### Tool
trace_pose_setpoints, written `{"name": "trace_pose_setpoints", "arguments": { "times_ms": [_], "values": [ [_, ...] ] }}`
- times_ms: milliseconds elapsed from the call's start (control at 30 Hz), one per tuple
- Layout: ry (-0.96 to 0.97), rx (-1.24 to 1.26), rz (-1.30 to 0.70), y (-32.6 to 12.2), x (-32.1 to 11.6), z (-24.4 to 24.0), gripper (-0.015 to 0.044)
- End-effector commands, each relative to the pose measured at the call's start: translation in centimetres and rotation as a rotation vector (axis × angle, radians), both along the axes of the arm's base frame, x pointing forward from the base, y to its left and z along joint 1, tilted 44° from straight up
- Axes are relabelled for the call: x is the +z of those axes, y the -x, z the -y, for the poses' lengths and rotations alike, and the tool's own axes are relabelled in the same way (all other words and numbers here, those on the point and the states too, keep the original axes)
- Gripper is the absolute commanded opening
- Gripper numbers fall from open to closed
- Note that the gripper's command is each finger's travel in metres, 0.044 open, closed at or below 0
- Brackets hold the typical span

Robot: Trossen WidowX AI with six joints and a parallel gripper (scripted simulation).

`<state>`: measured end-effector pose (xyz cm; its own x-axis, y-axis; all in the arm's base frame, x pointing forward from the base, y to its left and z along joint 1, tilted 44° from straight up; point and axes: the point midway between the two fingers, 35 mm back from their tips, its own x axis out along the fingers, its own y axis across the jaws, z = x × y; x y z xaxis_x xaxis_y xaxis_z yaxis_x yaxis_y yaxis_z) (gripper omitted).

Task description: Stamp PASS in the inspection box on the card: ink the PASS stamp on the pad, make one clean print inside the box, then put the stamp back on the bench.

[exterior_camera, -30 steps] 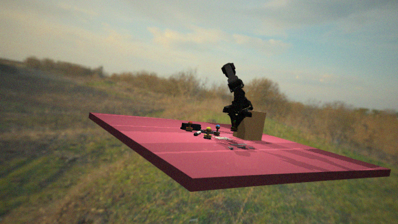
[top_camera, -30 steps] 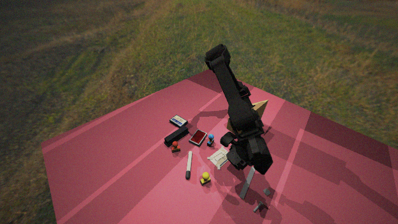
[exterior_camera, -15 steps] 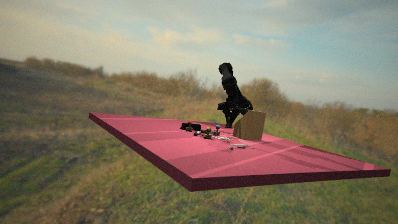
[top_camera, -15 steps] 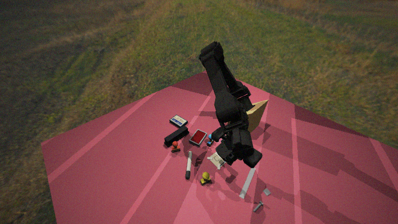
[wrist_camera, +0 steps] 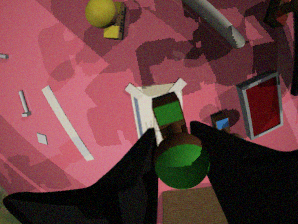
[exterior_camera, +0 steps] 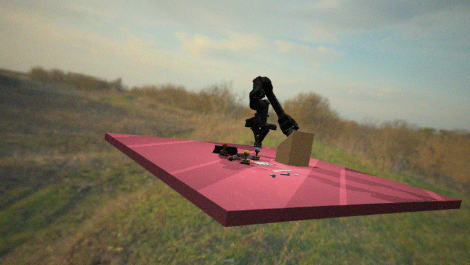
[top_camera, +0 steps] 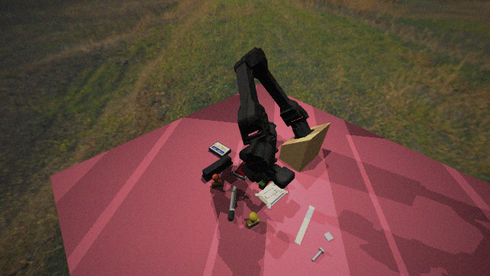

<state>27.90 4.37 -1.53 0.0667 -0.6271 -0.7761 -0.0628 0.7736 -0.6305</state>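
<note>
Green stamp (top_camera: 262, 183) (exterior_camera: 258, 139) (wrist_camera: 181, 162) gripped in jaws (top_camera: 263, 174) (exterior_camera: 258, 137), raised above pink bench (top_camera: 137, 212) (exterior_camera: 249, 194) (wrist_camera: 107, 75).

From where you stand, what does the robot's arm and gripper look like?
The arm is matte black, with blocky joints and straight links. The gripper is black too, its fingers tapering to narrow tips. I can't make out any cables.

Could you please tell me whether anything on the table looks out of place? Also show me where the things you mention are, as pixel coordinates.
Nothing looks spilled or damaged. Slightly odd are the two loose bolts (top_camera: 317, 254) (exterior_camera: 284, 174) (wrist_camera: 24, 104) near the white strip (top_camera: 304, 225) (exterior_camera: 281, 170) (wrist_camera: 67, 123), which seem unrelated to stamping.
</note>
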Motion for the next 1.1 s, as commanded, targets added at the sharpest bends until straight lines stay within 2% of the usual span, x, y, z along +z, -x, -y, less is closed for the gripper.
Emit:
{"name": "trace_pose_setpoints", "arguments": {
  "times_ms": [0,733,1067],
  "values": [
    [0.008,0.003,-0.007,0.1,1.4,1.7,0.0],
    [0.051,-0.007,-0.005,2.7,8.5,10.7,0.0],
    [0.053,-0.009,-0.005,2.8,8.5,11.2,0.0]
  ]
}}
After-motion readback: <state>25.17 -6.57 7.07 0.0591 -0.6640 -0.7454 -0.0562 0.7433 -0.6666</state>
